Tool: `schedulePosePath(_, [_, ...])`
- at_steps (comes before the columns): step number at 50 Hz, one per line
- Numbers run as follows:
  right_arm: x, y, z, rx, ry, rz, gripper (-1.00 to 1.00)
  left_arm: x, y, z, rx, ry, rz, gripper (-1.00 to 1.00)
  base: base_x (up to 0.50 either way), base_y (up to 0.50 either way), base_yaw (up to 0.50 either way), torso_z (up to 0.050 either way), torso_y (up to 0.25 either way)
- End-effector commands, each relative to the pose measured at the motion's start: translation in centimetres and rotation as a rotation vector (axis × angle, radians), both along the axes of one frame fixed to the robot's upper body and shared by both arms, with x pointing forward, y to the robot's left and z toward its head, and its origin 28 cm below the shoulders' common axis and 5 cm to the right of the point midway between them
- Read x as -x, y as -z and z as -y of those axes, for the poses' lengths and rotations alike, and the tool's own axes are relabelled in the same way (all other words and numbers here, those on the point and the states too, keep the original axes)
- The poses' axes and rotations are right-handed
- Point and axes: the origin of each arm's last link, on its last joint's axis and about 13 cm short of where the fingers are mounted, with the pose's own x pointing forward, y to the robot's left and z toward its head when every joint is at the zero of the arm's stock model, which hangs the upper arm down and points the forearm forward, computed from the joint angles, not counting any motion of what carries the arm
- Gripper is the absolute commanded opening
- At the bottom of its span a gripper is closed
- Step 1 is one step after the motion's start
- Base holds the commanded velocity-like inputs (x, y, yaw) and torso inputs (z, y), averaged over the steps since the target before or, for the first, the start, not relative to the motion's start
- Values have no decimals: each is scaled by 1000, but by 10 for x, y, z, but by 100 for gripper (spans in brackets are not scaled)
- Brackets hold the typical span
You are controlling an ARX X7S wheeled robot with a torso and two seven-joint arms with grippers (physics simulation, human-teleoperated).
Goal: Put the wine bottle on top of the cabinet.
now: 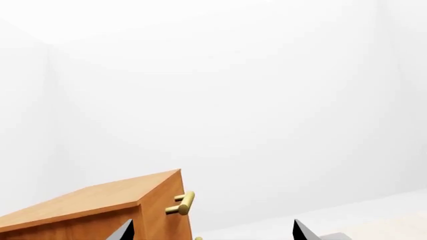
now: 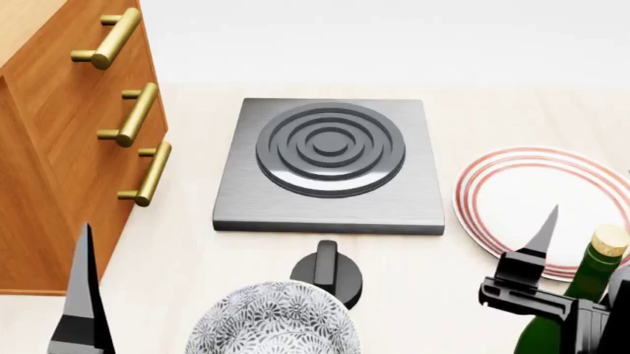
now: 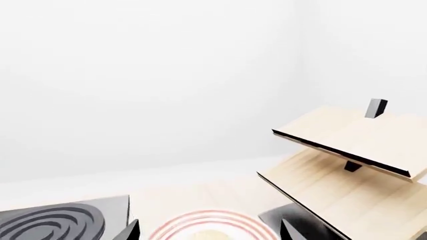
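Head view: pale tabletop (image 2: 187, 243), white walls; right gripper (image 2: 551, 273) spread beside wine bottle (image 2: 580, 295); left gripper (image 2: 84, 310) spread, cabinet (image 2: 49, 169) edge just beyond.

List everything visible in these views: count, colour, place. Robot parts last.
cabinet: one, orange-brown wood, far left, three brass bar handles
stove plate: one, grey with dark rings, centre
knob: one, black, in front of the stove plate
plate: one, white with red rings, right
bowl: one, grey patterned, bottom centre
wine bottle: one, dark green with tan cork, bottom right, beside the right claw
rack: one, pale wood, slanted, right wrist view only
left claw: black, open
right claw: black, open
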Motion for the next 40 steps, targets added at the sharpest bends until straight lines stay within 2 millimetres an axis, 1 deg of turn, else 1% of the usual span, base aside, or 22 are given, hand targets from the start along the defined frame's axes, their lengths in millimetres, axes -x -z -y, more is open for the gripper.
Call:
schedulePosePath(1, [-5,4,3,-7,8,-22,100,0,0,0,0,0,-2,100,0,0,0,0,0])
schedulePosePath(6, [-5,7,3,-10,9,-24,100,0,0,0,0,0,0,100,0,0,0,0,0])
schedulePosePath(21, [-1,5,3,-23,11,-1,100,0,0,1,-1,1,-3,100,0,0,0,0,0])
schedulePosePath(22, [-1,5,3,-32,8,4,-100,0,0,1,-2,1,-3,100,0,0,0,0,0])
schedulePosePath(40, [-1,7,3,-33,-2,1,-100,0,1,1,-4,1,-6,100,0,0,0,0,0])
